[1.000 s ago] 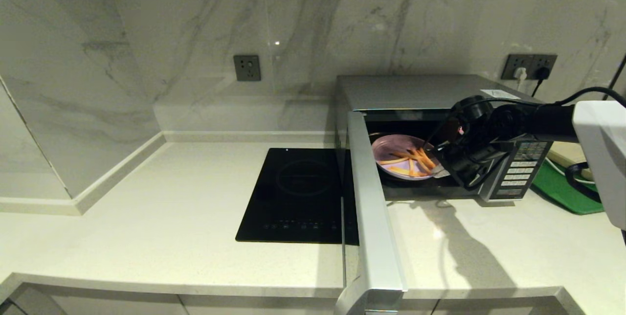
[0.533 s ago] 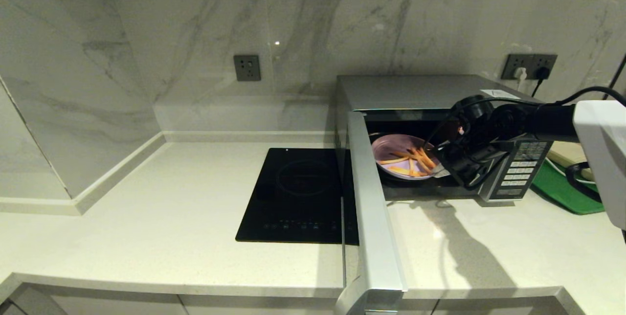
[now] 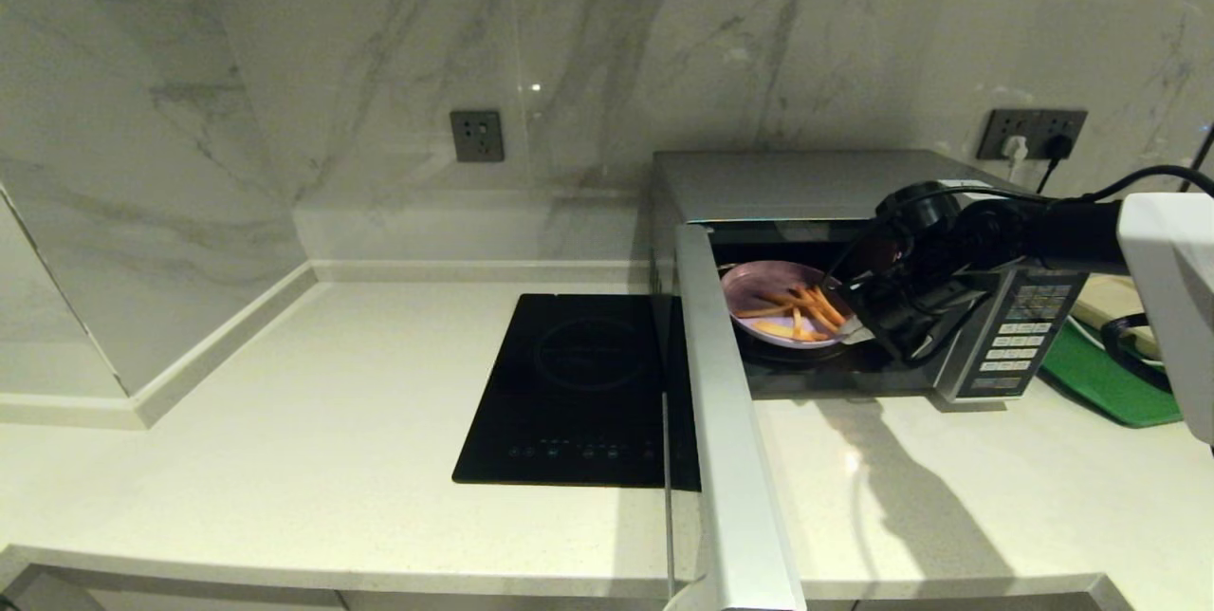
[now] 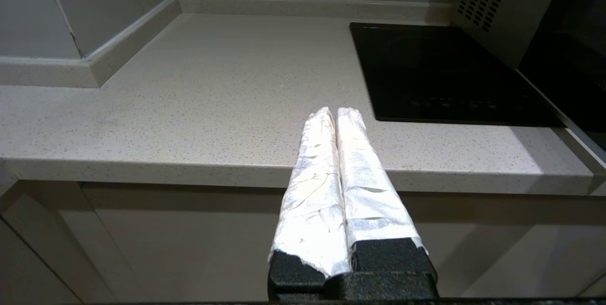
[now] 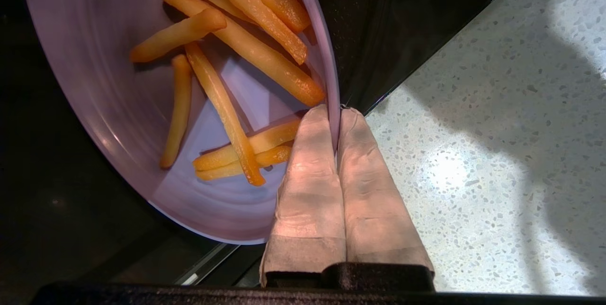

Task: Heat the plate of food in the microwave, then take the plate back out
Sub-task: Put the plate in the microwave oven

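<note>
Head view: right pincer (image 3: 858, 322) reaches steeply down into microwave (image 3: 806, 184), clamping plate (image 3: 759, 284) rim.

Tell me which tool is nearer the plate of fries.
Right. The right tool is shut on the rim of the plate of fries at the microwave opening. The left tool is parked at the counter edge, left of the cooktop.

We see dim, greenish light. The arm's dark shadow falls on the counter (image 3: 901, 497) below the right gripper (image 3: 858, 334). A bright spot shines there. Edges bend.
</note>
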Tool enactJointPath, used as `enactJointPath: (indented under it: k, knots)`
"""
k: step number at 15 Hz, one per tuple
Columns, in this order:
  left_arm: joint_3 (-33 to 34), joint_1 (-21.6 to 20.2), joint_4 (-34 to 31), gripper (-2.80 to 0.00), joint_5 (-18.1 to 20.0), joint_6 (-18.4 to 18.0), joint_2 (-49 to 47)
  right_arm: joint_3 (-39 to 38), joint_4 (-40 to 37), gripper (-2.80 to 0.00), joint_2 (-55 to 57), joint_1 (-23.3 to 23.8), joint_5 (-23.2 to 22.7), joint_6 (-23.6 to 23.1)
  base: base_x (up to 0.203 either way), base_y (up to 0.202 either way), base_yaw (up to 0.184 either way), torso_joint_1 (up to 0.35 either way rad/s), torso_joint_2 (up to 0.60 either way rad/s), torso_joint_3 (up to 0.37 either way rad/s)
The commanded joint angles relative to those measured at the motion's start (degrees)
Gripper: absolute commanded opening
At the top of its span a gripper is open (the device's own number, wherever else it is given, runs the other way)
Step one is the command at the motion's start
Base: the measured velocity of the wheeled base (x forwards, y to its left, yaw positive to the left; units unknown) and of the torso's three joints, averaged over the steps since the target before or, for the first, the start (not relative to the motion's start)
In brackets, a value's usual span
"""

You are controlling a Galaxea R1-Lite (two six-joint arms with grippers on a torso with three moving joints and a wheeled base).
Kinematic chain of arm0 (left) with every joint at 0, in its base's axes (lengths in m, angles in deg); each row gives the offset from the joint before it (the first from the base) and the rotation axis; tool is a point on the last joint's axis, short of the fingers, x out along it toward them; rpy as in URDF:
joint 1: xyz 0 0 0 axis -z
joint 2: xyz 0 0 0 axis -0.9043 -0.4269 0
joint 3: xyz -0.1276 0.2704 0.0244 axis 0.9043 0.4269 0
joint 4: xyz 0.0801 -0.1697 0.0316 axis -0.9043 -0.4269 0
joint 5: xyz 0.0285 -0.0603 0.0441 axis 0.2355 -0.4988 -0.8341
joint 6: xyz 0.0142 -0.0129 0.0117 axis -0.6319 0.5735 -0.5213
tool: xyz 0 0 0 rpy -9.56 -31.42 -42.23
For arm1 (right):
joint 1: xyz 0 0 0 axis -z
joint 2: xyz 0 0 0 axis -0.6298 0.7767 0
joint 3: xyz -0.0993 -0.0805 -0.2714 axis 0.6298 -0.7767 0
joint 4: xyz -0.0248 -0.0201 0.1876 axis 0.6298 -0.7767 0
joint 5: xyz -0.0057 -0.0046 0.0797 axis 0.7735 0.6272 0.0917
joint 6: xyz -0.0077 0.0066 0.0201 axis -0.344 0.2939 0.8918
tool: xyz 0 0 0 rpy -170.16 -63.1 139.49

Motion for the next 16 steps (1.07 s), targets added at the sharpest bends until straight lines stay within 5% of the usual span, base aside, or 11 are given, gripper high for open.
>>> enactJointPath:
  k: [1, 16]
  knots:
    - [0.0, 0.0, 0.0, -2.80, 0.0, 0.0, 0.0, -0.1, -0.3, -2.80, 0.2, -0.1, 0.0, 0.2, 0.000, 0.000, 0.000, 0.000, 0.00, 0.000]
    - [0.0, 0.0, 0.0, -2.80, 0.0, 0.0, 0.0, -0.4, -0.3, -2.80, 1.2, 0.1, 0.5, 0.3, 0.000, 0.000, 0.000, 0.000, 0.00, 0.000]
